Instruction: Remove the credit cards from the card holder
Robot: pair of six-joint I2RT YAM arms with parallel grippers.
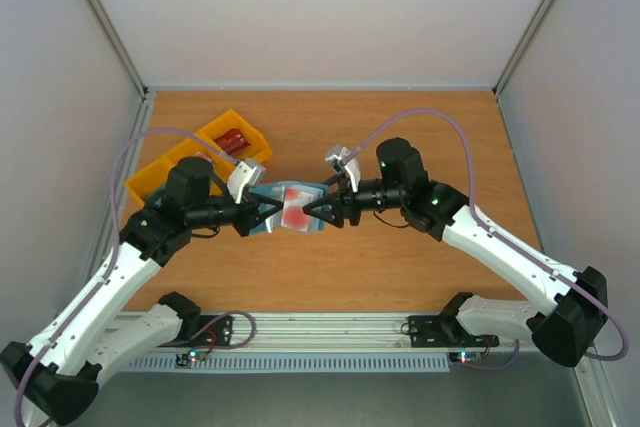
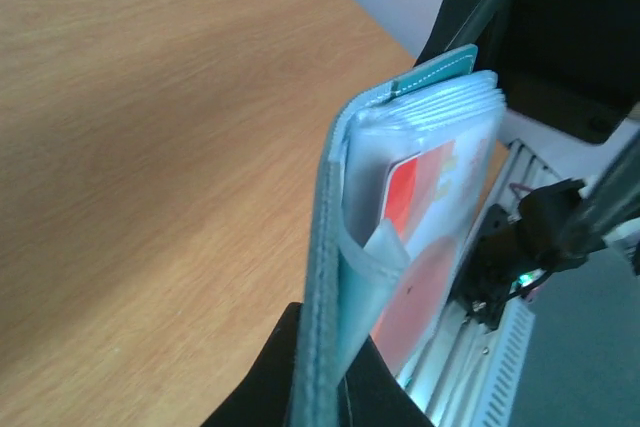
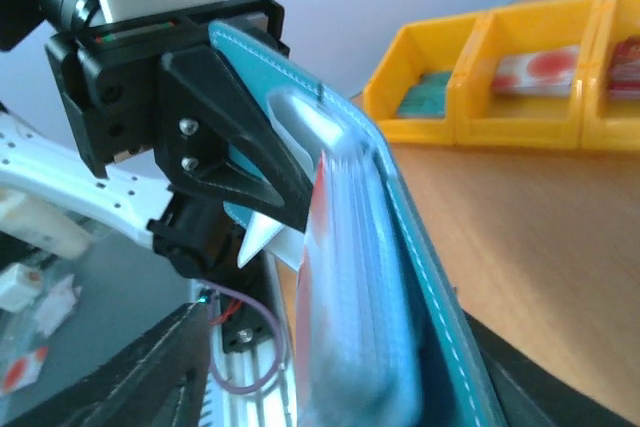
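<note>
The teal card holder (image 1: pixel 278 199) hangs open above the table between both grippers. My left gripper (image 1: pixel 255 215) is shut on the edge of its cover (image 2: pixel 325 277). A pinkish-red credit card (image 2: pixel 405 192) sits in the clear plastic sleeves (image 3: pixel 350 287), its red edge (image 3: pixel 318 197) showing in the right wrist view. My right gripper (image 1: pixel 322 212) is open, its jaws standing wide on either side of the holder's other end (image 3: pixel 440 277), with a gap on the left side. A teal edge (image 2: pixel 440 67) pokes out at the holder's far end.
A yellow three-compartment tray (image 1: pixel 150 175) stands at the back left, with a teal card (image 3: pixel 425 97), a white-and-red card (image 3: pixel 530 67) and a red item (image 1: pixel 232 142) in its compartments. Wooden table (image 1: pixel 420 257) lies below; walls enclose three sides.
</note>
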